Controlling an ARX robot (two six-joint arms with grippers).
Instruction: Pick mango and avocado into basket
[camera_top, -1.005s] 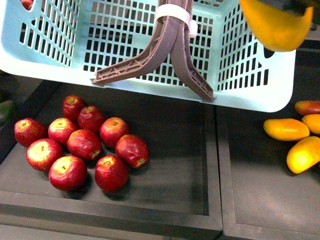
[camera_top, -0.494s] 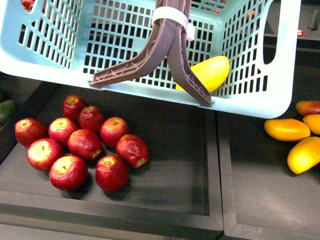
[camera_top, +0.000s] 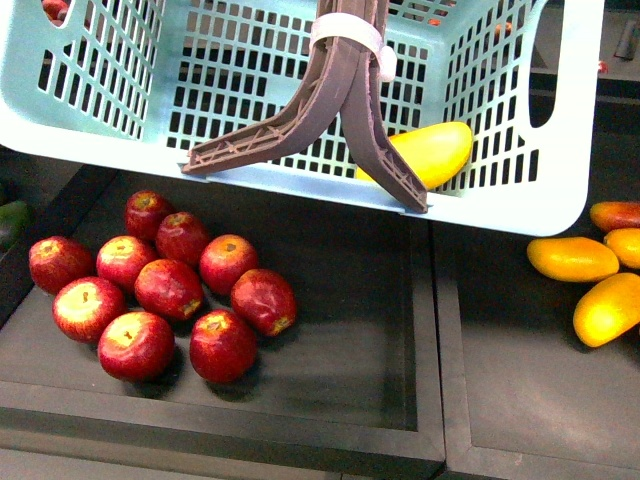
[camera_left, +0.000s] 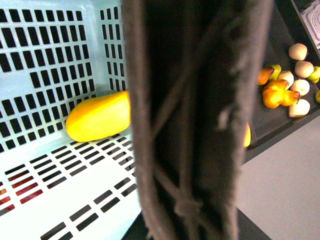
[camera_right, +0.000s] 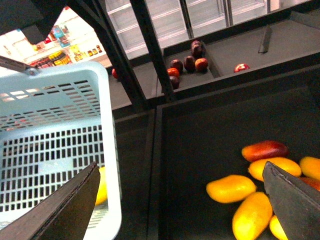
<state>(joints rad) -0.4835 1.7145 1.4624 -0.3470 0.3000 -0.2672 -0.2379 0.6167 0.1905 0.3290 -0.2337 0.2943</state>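
The teal basket (camera_top: 250, 70) hangs tilted across the top of the front view, above the trays. Its brown handles (camera_top: 345, 95) meet at a white zip tie. My left gripper is shut on those handles (camera_left: 190, 125), which fill the left wrist view and hide the jaws. A yellow mango (camera_top: 432, 152) lies inside the basket by its near wall, also seen as the mango (camera_left: 97, 116). My right gripper (camera_right: 182, 210) is open and holds nothing, over a dark tray beside the basket (camera_right: 107, 150). A dark green avocado (camera_top: 9, 222) shows partly at the left edge.
Several red apples (camera_top: 160, 290) lie in the tray under the basket. Loose mangoes (camera_top: 572, 258) sit in the right tray, also the mangoes (camera_right: 232, 188). Pears and pale fruits (camera_left: 287, 90) lie in a farther tray. Dark red fruits (camera_right: 187, 62) sit in a back bin.
A second ago the mango was high at the right, above the basket rim. Now it lies inside the basket and has rolled slightly right. The basket has barely moved.
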